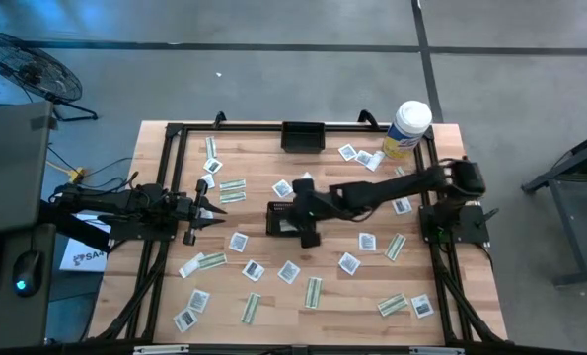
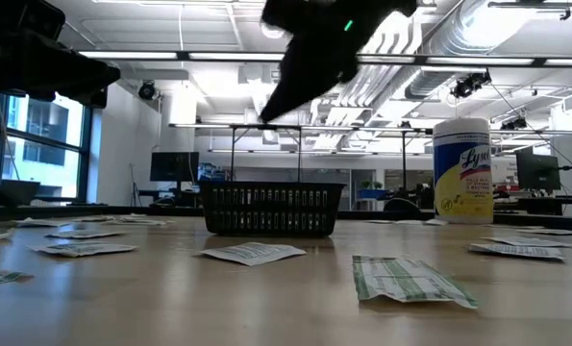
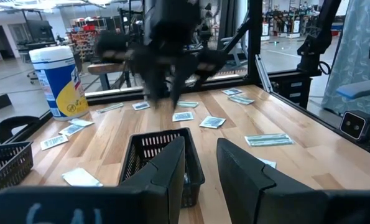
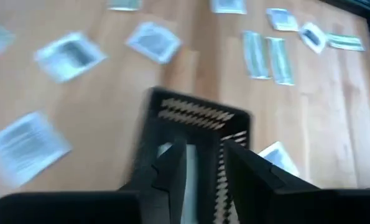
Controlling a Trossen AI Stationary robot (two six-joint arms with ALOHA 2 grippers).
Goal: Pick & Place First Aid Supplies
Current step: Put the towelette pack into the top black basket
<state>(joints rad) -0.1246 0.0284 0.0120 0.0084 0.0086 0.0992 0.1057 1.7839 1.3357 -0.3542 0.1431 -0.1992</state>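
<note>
My right tool [image 1: 303, 210] hung directly above the centre basket [image 1: 285, 219], fingers apart, a packet [image 4: 165, 149] lying inside.

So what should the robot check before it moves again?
1. Right gripper over the middle basket: ok, it hovers above the basket's opening.
2. Right fingers open: ok, a gap shows between them.
3. Packet between those fingers: cannot tell; something white shows in the gap, held or lying in the basket.
4. Left gripper out of the way: ok, it waits at the table's left side, open.
5. Packets left to pick: not ok, many lie loose on the table.
</note>
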